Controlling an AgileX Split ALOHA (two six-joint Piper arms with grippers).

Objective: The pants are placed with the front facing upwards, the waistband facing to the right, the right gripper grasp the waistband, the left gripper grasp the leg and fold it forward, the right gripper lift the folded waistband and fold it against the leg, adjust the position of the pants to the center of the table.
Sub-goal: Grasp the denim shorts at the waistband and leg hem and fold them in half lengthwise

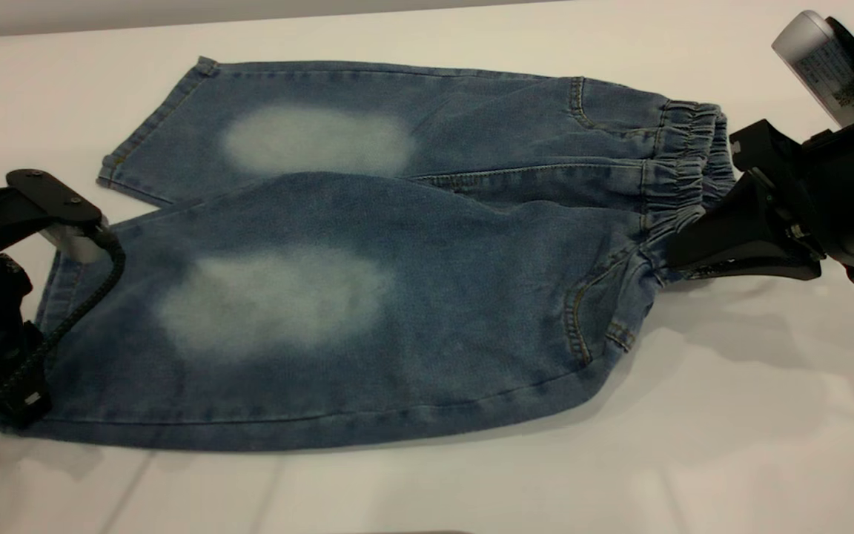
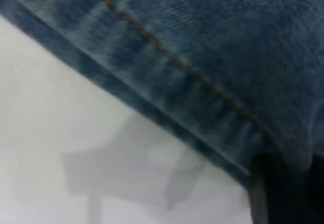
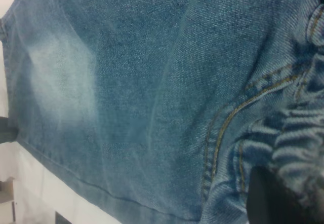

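One pair of pants (image 1: 368, 297) lay on the table (image 1: 731, 415); two grippers clamped it, right gripper (image 1: 683, 248) pinching the waistband (image 1: 683, 167), left gripper (image 1: 19, 404) the leg hem.

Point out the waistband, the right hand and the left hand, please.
waistband (image 1: 683, 159): exterior view, gathered pleats at the pants' right end.
right hand (image 1: 675, 252): exterior view, jaw tips at the waistband.
left hand (image 1: 4, 404): exterior view, body at the near leg hem.

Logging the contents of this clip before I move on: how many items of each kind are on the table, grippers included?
Pants: 1, blue denim, lying flat on the table
Grippers: 2, the left gripper at the leg hem and the right gripper at the waistband
Total: 3
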